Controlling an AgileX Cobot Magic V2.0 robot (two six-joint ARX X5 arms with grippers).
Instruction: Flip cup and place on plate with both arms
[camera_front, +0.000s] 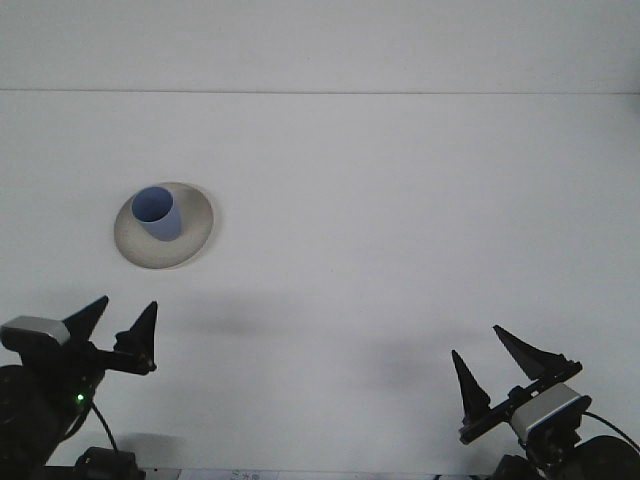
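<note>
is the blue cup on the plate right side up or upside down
Right side up: the blue cup shows its open rim facing up as it stands on the plate.

black left gripper (120, 322) with pointed triangular fingers, grey camera block, green indicator light, black cable, matching black right gripper (495, 365)

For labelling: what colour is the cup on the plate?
Light blue cup, standing on a beige plate; front view.

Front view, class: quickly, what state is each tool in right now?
Left tool: open, holding nothing, low near the table's front edge.
Right tool: open, holding nothing.
</note>
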